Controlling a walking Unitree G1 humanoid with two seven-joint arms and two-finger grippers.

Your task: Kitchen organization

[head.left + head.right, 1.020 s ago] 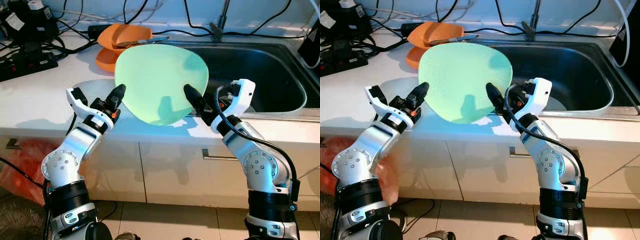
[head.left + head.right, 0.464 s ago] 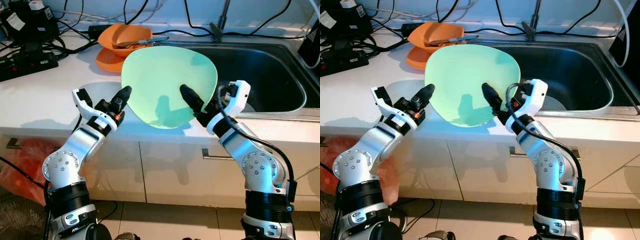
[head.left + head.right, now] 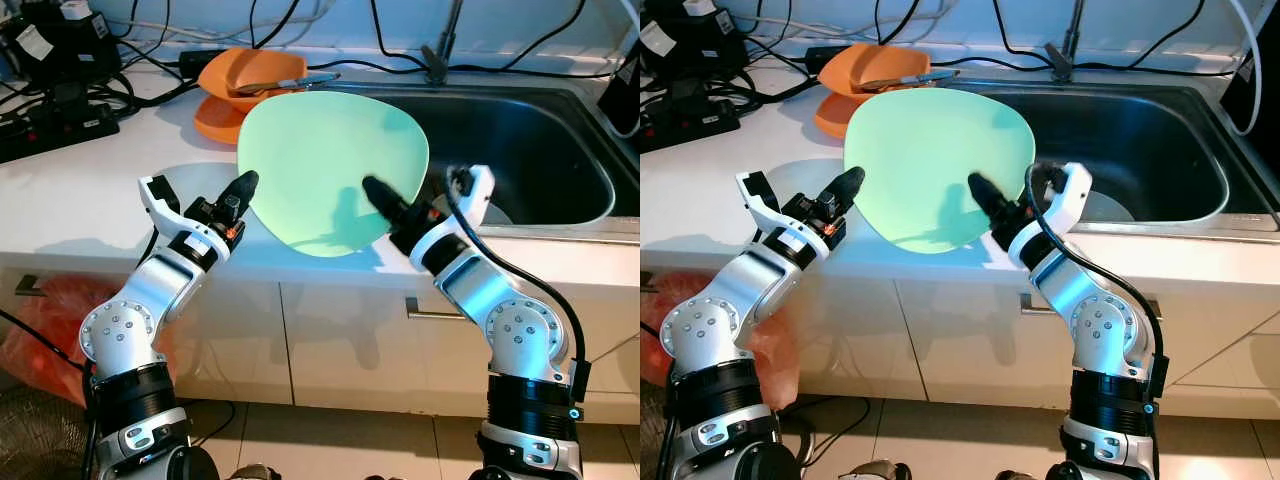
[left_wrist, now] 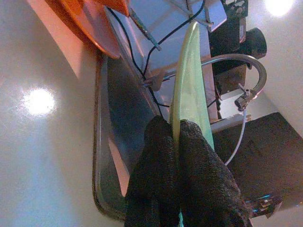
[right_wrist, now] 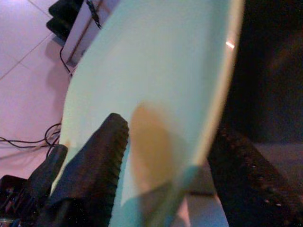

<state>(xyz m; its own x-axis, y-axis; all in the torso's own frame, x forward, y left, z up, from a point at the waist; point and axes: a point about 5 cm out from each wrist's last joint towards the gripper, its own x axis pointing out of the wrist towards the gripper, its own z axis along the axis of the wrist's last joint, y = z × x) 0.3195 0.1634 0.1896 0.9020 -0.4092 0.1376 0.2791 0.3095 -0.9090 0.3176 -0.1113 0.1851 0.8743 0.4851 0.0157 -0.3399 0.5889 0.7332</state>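
One gripper is clamped on the green plate (image 3: 330, 170) | held tilted beside the sink (image 3: 540, 150) | left gripper (image 3: 243, 187) nipped on rim | right gripper (image 3: 378, 195) open around opposite rim | both grippers are best kept level, moved together.

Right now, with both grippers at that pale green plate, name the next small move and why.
Probably carry the pale green plate a little toward the steel sink. The left gripper pinches one rim, the right gripper is open around the opposite rim, the plate is tilted and lifted over the white counter.
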